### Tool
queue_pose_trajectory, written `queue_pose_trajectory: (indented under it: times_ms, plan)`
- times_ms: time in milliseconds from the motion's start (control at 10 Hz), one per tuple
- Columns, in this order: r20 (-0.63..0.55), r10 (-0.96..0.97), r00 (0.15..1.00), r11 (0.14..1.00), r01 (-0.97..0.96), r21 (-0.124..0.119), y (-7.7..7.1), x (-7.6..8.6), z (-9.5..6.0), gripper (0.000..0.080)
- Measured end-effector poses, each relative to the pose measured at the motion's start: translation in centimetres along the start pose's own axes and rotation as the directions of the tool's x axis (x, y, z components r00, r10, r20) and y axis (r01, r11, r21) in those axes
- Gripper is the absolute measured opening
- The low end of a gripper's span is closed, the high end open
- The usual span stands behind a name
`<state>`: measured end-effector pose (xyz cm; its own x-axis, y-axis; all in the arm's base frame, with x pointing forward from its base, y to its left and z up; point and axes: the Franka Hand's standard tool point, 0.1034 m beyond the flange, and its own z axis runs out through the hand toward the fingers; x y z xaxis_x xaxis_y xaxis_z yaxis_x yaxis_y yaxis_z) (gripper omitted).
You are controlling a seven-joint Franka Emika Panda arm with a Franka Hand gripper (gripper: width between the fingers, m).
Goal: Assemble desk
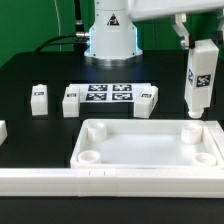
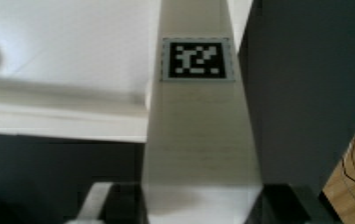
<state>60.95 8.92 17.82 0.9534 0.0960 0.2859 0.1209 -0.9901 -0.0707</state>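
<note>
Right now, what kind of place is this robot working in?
Probably a robot test lab: a white robot arm base at a black table, a thin flat white marker board, and a tagged white square plastic leg.

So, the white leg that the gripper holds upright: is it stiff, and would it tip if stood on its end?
Probably stiff: the leg looks like a straight, square plastic bar. Stood free, it would likely tip, being tall and narrow. Its smooth faces might slip in the gripper.
</note>
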Motion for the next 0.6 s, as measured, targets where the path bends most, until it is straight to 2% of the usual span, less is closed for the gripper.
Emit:
queue_pose_trajectory:
  times_ms: [100,300,400,600]
  plan:
    - [0.006,-0.007,1.000,1.000,0.007,0.000,0.5,0.6,0.0,0.0284]
    - [0.009,-0.011,1.000,1.000,0.011,0.002,0.2,0.3,0.2,0.0284]
    - [0.007,-0.034,0.999,0.999,0.034,-0.001,0.4,0.6,0.4,0.0284]
    - [-0.029,-0.070,0.997,0.998,0.070,-0.004,1.3,4.4,1.6,0.0284]
